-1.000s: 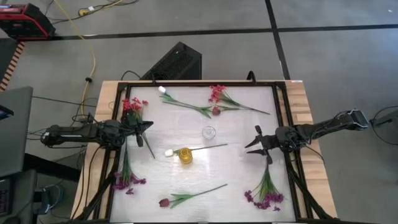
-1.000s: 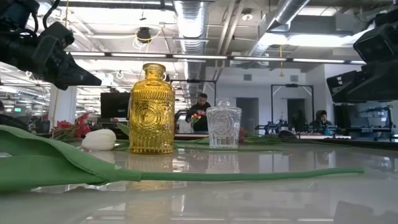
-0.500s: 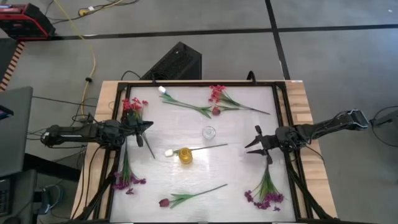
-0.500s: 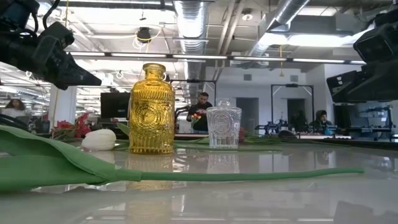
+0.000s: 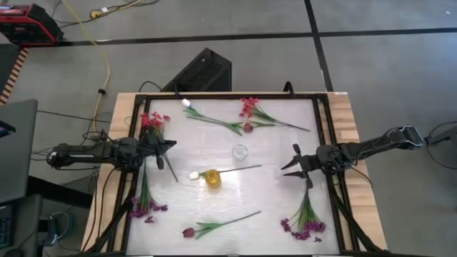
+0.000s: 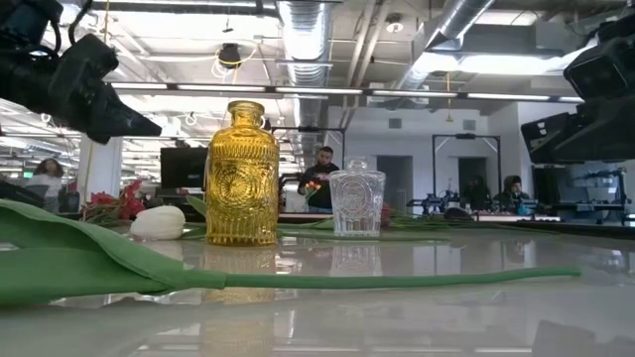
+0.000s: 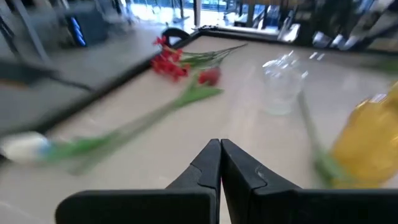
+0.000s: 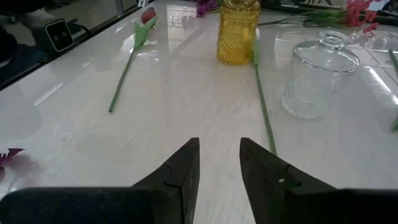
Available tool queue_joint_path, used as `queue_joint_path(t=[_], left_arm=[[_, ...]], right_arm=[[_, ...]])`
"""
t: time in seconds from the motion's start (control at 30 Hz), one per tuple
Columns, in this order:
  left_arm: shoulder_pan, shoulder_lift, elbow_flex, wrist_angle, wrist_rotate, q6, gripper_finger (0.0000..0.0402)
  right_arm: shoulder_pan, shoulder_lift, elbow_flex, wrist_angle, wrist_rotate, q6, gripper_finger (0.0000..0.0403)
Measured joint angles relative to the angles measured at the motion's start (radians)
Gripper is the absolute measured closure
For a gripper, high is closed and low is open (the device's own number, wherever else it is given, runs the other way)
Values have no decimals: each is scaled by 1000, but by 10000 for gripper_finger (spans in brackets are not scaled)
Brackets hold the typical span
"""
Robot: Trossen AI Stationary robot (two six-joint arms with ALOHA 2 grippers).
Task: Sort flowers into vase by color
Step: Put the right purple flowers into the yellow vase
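Artificial flowers lie flat on the white table. A red-pink sprig (image 5: pixel 152 123) lies under my left gripper (image 5: pixel 173 143), its stem running toward the near edge. That gripper hovers above it, shut (image 7: pixel 220 142), touching nothing. My right gripper (image 5: pixel 294 163) hovers open (image 8: pixel 219 162) near the right edge, pointing at the yellow vase (image 5: pixel 213 178) and the clear glass vase (image 5: pixel 240 151), both upright. A white bud (image 5: pixel 193 174) lies beside the yellow vase, its stem passing behind it. Purple sprigs lie near-left (image 5: pixel 146 207) and near-right (image 5: pixel 305 227).
At the far side lie another white bud (image 5: pixel 186 103), a second red-pink sprig (image 5: pixel 250 107) and a dark-red bud (image 5: pixel 248 127). A dark-red bud with a long stem (image 5: pixel 188 232) lies by the near edge. A black frame (image 5: pixel 325 128) borders the table. People stand far behind.
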Motion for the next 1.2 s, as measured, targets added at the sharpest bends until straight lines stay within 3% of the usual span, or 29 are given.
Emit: queue_joint_path(t=[0.1,0.2,0.33,0.47,0.53,0.67,0.83,1.03,1.2], left_arm=[[0,0,-2,21,11,-167,401],[0,0,-6,58,2,-221,401],[0,0,-20,205,15,-165,401],[0,6,-88,484,143,-59,401],[0,19,-86,540,182,-5,401],[2,79,-86,585,129,38,401],[33,191,-59,594,81,64,401],[87,358,-13,596,81,106,401],[98,473,4,617,82,169,388]], right_arm=[[-1,0,0,4,4,0,262],[-8,0,0,47,55,-1,262],[-15,1,0,215,58,-40,262],[-10,1,0,432,54,-166,262],[-11,1,0,547,53,-237,262],[-11,-1,8,724,51,-245,262],[-19,55,123,577,178,-136,262],[-40,224,325,134,170,-236,262],[-30,384,548,-384,230,-260,262]])
